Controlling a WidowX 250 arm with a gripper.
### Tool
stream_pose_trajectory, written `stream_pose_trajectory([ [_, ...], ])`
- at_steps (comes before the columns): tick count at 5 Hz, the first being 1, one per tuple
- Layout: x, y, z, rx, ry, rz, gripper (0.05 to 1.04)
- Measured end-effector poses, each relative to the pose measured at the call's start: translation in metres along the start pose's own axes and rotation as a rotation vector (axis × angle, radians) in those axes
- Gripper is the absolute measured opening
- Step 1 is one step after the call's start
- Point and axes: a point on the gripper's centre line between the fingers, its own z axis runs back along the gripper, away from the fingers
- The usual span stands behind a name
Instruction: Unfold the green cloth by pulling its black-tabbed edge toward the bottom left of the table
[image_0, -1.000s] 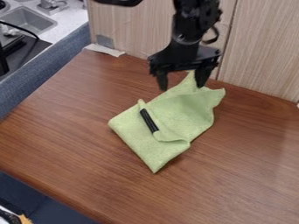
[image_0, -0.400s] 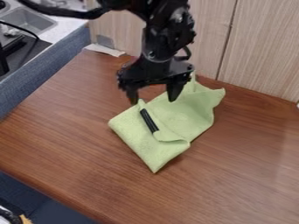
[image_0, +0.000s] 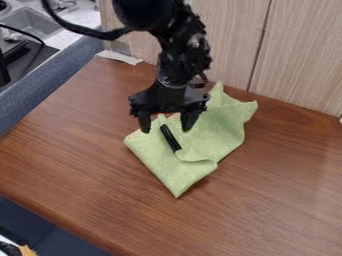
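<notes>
The black gripper (image_0: 165, 130) hangs open over the upper left part of a green cloth (image_0: 224, 130), its two fingertips apart. A black rod-like object (image_0: 171, 138) lies on the cloth, partly covered by a fold at its lower end. Its upper end is just below the space between the fingertips. I cannot tell whether either fingertip touches the cloth. The cloth is folded over itself, with one corner pointing toward the front and a rumpled part toward the back right.
The brown wooden table (image_0: 87, 145) carries the cloth. Behind it stands a light wood-grain panel (image_0: 297, 60). A pale strip (image_0: 119, 57) lies at the table's back left edge. A metal sink (image_0: 30, 22) is at the upper left.
The gripper has moved left and toward the front, from the cloth's back corner to above the black object. The cloth and the black object have stayed in place.
</notes>
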Motion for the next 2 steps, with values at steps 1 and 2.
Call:
stream_pose_trajectory([
  [1,-0.0027,-0.0005,-0.0142,0.007,0.029,-0.021,0.964],
  [2,-0.0024,-0.0008,-0.0198,0.014,0.038,-0.021,0.694],
])
